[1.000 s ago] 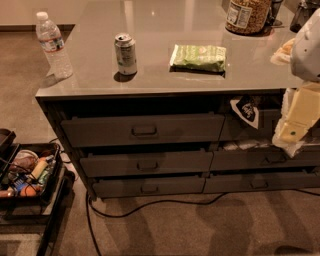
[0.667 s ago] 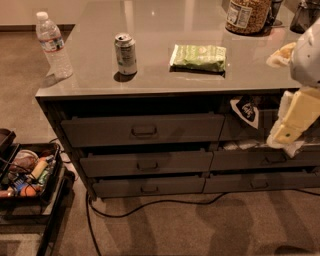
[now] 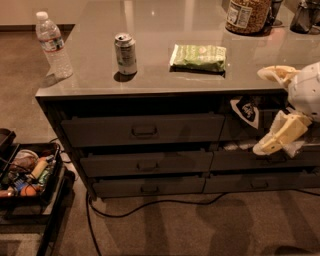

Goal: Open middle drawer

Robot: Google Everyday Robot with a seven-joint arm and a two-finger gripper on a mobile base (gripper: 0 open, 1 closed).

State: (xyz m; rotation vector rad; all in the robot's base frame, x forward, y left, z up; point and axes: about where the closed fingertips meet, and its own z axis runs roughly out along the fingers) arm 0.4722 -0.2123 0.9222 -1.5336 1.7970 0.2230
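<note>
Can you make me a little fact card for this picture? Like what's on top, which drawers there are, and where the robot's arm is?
on the counter: water bottle, soda can, green packet, jar
middle drawer: left stack, under a taller front and above a slimmer one; not yet pulled out
end effector: far right, in front of the right-hand drawers, not touching the middle drawer
on the floor: black cable along the cabinet's base; bin of small things at the left
</note>
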